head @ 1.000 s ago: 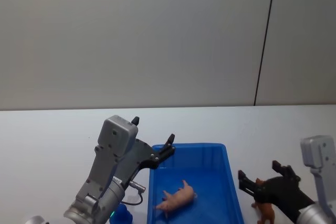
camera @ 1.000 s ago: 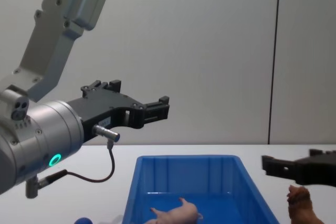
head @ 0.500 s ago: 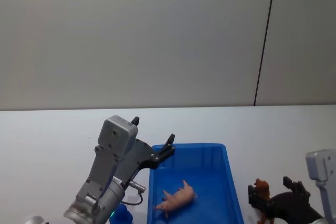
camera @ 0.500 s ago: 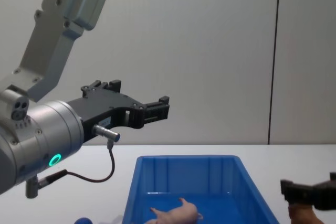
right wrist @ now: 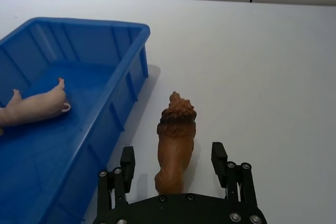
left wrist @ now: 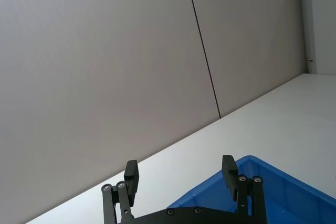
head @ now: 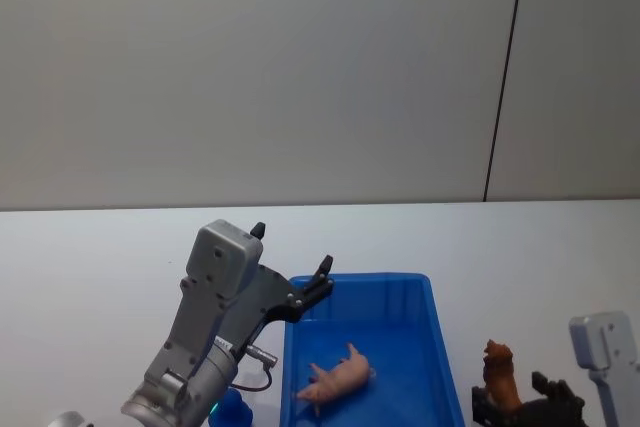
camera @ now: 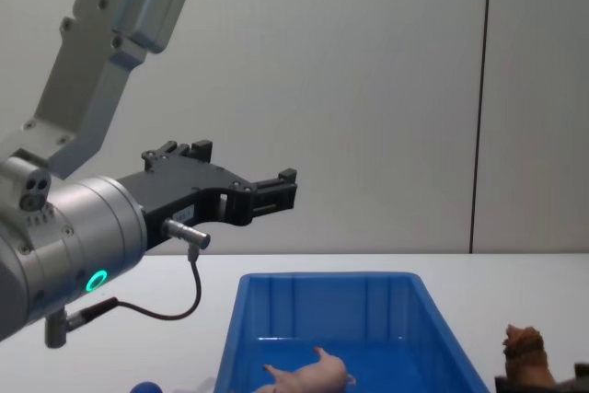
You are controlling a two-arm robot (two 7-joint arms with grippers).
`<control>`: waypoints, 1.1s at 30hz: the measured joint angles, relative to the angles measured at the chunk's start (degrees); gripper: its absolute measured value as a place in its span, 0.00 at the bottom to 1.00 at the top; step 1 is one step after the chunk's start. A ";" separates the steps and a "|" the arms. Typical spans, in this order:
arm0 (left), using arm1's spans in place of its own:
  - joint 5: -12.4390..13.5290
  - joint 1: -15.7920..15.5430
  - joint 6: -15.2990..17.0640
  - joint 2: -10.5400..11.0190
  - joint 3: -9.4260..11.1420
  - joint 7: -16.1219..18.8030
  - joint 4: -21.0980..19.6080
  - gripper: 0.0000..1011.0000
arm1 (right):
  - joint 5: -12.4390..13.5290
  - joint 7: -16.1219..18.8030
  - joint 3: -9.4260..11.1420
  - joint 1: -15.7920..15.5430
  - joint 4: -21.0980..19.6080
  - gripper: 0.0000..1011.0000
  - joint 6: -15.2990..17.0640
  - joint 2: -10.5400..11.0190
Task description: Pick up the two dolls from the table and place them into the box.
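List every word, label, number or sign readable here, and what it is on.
None. No readable text on the blue box, the pink doll in it, the brown doll on the table, the left end effector raised beside the box or the right end effector open astride that doll.

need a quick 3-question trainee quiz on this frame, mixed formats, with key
1. True or false: both dolls are in the box.
2. Where is the brown doll? A) in the box B) standing on the table, between the right tool's open fingers C) on the box's rim
3. Fill in: the left tool, raised near the box's left edge, is ___ (open/shut).
Key: 1 false: the pink doll lies in the box, the brown doll stands outside it. 2 B. 3 open.
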 joint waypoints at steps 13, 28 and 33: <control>0.00 0.00 0.00 0.00 0.00 0.00 0.00 0.99 | -0.01 0.04 -0.17 -0.38 0.93 0.58 1.36 -0.32; 0.00 0.00 0.00 0.00 0.00 0.00 0.00 0.99 | -3.89 -0.40 -0.29 -0.85 -1.40 0.29 -0.70 0.15; 0.00 0.00 0.00 0.00 0.00 0.00 0.00 0.99 | -5.59 0.83 -0.30 -0.48 -2.59 0.29 -2.66 0.42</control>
